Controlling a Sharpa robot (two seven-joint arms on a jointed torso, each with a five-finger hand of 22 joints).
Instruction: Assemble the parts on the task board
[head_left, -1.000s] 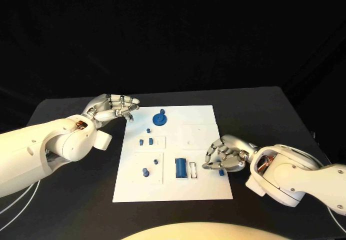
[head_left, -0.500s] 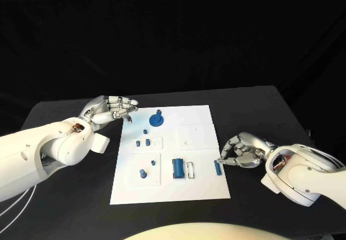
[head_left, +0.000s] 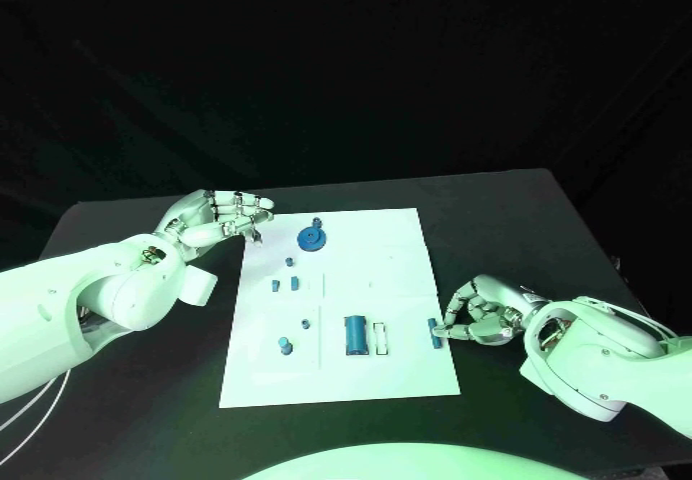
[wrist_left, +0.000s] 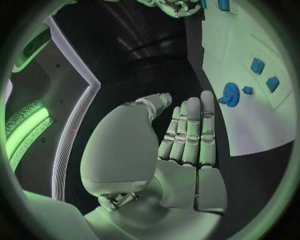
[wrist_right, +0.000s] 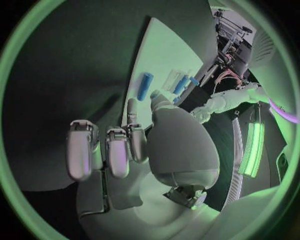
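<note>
The white task board lies mid-table. On it are a blue gear, several small blue parts, a larger blue block and a slim blue bar lying flat at the board's right edge. My right hand sits just right of that bar, fingers loosely bent, holding nothing. The right wrist view shows the bar lying free beyond the fingertips. My left hand hovers at the board's far left corner, also holding nothing. Its fingers lie straight beside the gear.
The black table runs out on both sides of the board. A white slot sits next to the blue block. Both white forearms lie low over the table's left and right sides.
My right hand has not moved the blue bar, which still lies at the board's right edge. The hand has drawn back to the right. The left hand has barely moved.
</note>
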